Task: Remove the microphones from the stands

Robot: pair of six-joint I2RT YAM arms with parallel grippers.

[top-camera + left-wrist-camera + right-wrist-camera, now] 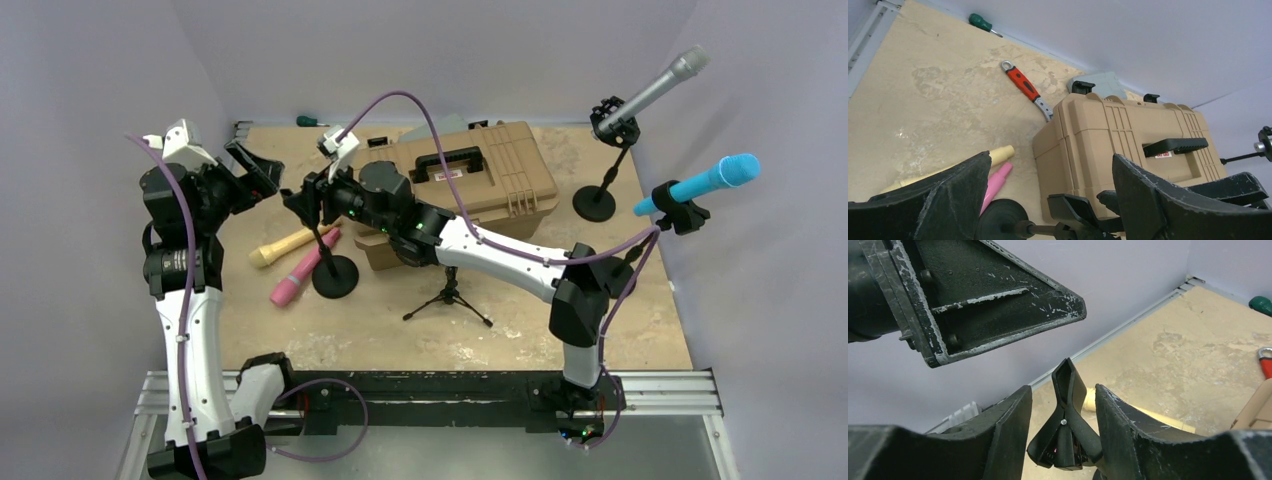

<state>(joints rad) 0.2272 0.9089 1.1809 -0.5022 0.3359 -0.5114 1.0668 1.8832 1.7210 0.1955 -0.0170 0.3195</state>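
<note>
Left pincer (1051,156) gapes wide; right pincer (1063,387) holds its jaws noticeably narrower.

Right gripper (304,201) over black stand (335,277), pink microphone (298,277) lying beside it

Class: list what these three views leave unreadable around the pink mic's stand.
1. Clip: top view, covered by right pincer; wrist view leaves the grip unclear.
2. Pink mic: left wrist view, lower end behind finger and stand base.
3. Yellow mic: right wrist view, mostly behind fingers.
</note>
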